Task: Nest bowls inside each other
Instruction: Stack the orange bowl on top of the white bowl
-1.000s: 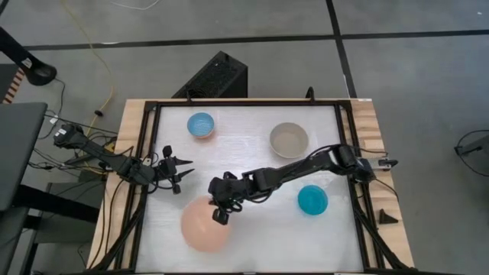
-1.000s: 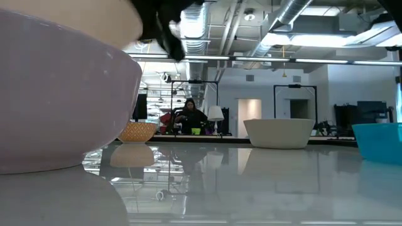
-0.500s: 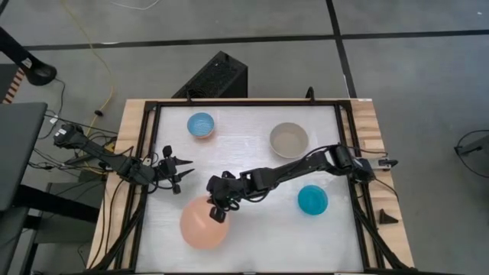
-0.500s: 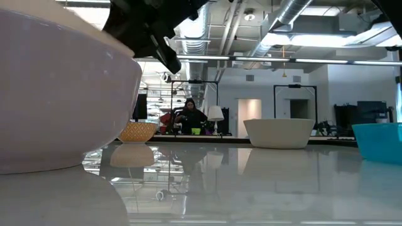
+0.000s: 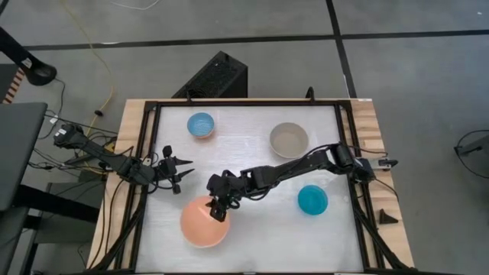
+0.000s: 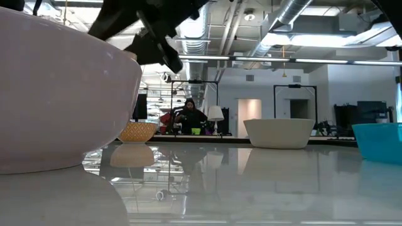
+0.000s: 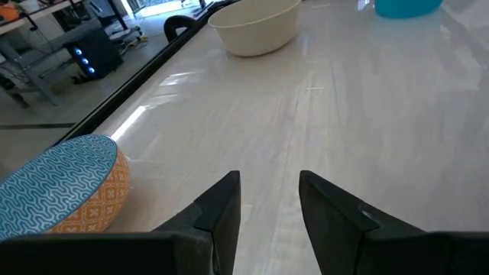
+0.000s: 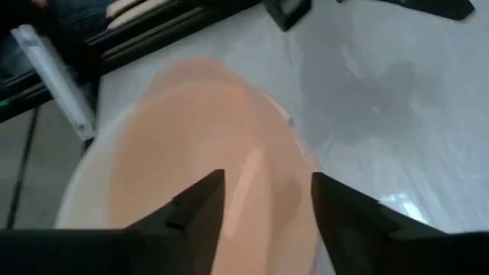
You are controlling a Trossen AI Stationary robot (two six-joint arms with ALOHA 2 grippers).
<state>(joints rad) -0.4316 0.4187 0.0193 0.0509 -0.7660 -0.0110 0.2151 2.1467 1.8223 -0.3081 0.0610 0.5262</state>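
Note:
The large salmon-pink bowl sits near the table's front left, inside a pale cream-white bowl whose rim rings it. My right gripper hangs open just over the salmon bowl's far right rim, its fingers apart above the bowl's inside. The grey-beige bowl, the teal bowl and the light blue bowl each stand alone on the table. My left gripper waits open at the left edge.
A black frame borders the white tabletop on all sides. Bare table lies between the stacked bowls and the teal bowl. The left wrist view shows the light blue bowl's patterned top and orange side close to my left gripper.
My right gripper has opened and let go of the salmon bowl's far right rim. That side of the bowl, held up a second ago, has sunk down into the cream-white bowl and now lies level in it.

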